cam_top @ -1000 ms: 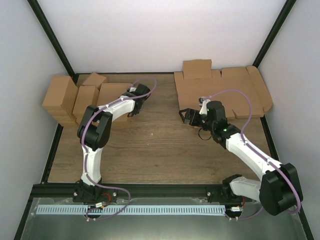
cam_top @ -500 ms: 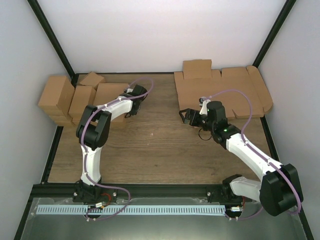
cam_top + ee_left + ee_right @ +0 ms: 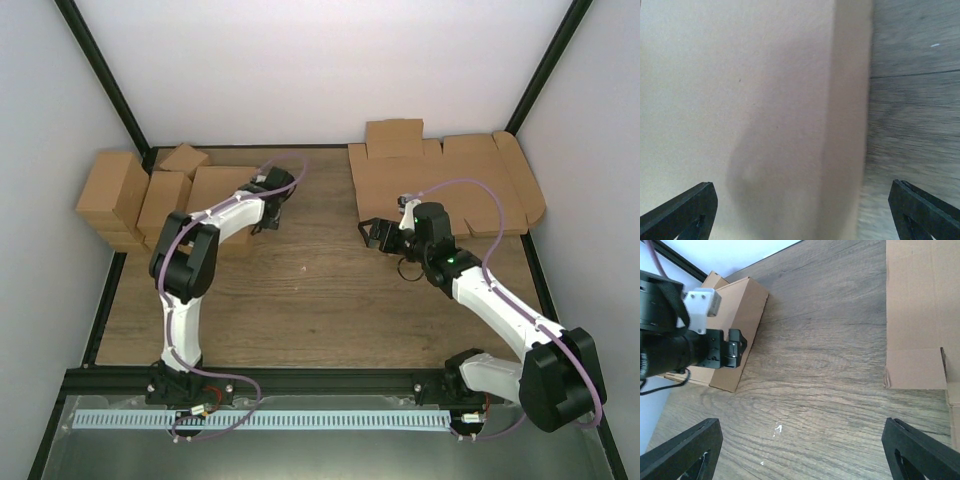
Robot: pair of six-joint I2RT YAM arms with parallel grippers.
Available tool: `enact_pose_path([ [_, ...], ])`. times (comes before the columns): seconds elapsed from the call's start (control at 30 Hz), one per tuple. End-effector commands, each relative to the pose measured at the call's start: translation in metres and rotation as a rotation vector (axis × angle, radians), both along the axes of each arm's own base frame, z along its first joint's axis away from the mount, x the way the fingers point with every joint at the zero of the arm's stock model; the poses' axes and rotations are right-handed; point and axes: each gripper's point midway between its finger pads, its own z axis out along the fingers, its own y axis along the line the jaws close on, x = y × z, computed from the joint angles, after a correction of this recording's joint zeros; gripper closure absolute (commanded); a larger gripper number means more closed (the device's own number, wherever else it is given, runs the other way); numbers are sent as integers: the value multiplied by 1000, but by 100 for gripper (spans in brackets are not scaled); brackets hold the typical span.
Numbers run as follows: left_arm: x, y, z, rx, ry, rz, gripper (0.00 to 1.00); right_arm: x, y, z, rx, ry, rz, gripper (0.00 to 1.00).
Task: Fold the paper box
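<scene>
Left end effector point(image 3: 801, 190): jaws wide, poised over the paper box point(image 3: 222, 188), not gripping it.
Right end effector point(image 3: 381, 238): jaws wide, above the wooden surface point(image 3: 310, 290), near the flat cardboard sheet point(image 3: 450, 180).
Paper box: folded, far-left on the surface, beside smaller cartons point(image 3: 115, 195).

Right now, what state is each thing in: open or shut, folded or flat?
paper box: folded up, closed, on the table
left gripper: open, empty, over the paper box
right gripper: open, empty
smaller cartons: folded, piled together
cardboard sheets: unfolded, lying flat
</scene>
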Motion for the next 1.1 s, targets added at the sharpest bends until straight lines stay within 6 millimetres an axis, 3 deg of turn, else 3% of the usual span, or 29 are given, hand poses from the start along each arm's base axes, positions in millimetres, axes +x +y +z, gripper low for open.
enact_pose_path([
  [0.0, 1, -47, 67, -135, -97, -100, 2, 9, -4, 28, -40, -93, -10, 8],
  [0.13, -15, -76, 120, -260, -182, -176, 0, 10, -8, 48, -84, -188, -1, 5],
  [0.2, -29, -80, 134, -337, -216, -202, 0, 2, -16, 64, -79, -288, -19, 2],
  [0.3, -53, -76, 161, -466, -350, -230, 0, -8, -38, 86, -91, -433, -111, 0],
  [0.43, -89, -61, 179, -591, -532, -272, 0, -14, -72, 99, -141, -527, -270, 0],
  [0.53, -113, -67, 167, -630, -551, -409, 0, -22, -84, 104, -162, -635, -317, 0],
  [0.57, -118, -65, 161, -626, -562, -425, 0, -23, -87, 93, -192, -656, -323, 0],
  [0.67, -127, -40, 150, -553, -673, -397, 0, -22, -101, 74, -282, -701, -376, 0],
  [0.8, -140, -11, 139, -478, -805, -356, 0, -20, -98, 62, -373, -748, -338, 0],
  [0.93, -131, 7, 138, -498, -850, -304, 0, -13, -105, 55, -420, -796, -362, 0],
  [1.07, -126, 42, 134, -422, -902, -182, 0, 5, -129, 33, -438, -739, -411, 0],
])
